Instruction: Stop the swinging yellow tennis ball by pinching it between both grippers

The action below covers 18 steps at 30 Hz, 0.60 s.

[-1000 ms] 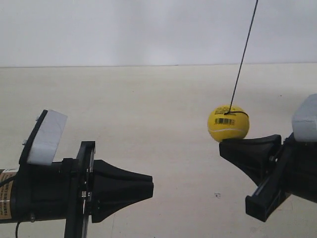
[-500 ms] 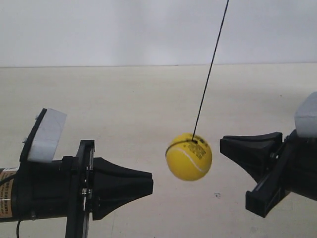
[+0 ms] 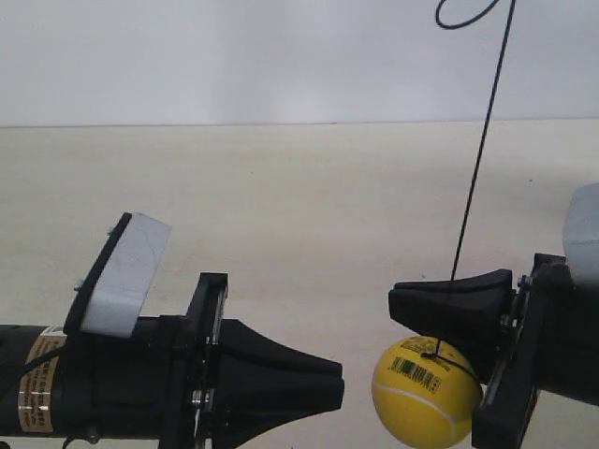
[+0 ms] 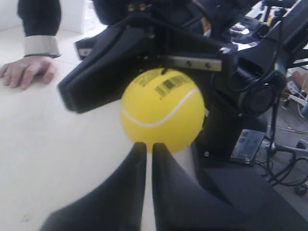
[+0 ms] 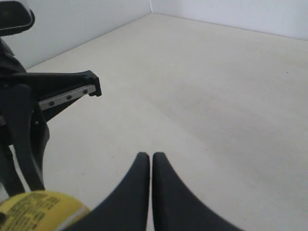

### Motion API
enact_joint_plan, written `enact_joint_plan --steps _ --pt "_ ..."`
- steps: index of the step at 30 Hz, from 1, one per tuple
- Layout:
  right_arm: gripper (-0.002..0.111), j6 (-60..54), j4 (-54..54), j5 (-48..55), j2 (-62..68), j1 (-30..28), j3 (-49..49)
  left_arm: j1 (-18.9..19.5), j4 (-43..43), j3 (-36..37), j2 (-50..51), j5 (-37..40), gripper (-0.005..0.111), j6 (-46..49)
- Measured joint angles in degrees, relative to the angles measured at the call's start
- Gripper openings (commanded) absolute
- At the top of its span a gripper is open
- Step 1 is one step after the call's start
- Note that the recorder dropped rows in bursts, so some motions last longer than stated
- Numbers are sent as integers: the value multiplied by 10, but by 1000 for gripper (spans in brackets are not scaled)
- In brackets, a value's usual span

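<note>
Hanging on its string (image 3: pixel 475 178), the yellow tennis ball (image 3: pixel 426 393) is sitting just below the tip of the right gripper (image 5: pixel 146 156), near the left gripper (image 4: pixel 145 147); both are pinched together, holding nothing.

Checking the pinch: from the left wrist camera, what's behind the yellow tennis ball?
The right gripper, shut, sits just behind and above the tennis ball; any contact is hidden.

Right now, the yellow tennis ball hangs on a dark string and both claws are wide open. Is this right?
Not quite. The yellow tennis ball does hang on a dark string, but the left claw and the right claw are both shut to a thin slit, as the two wrist views show.
</note>
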Motion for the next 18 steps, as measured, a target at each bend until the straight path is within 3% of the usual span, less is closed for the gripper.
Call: enact_joint_plan --steps 11,15,18 --pt "0 5 7 32 0 0 0 -42 -8 -3 0 0 5 0" --pt "0 5 46 100 0 0 0 -44 -36 -3 0 0 5 0" --pt "0 5 47 92 0 0 0 -44 -89 -3 0 0 5 5"
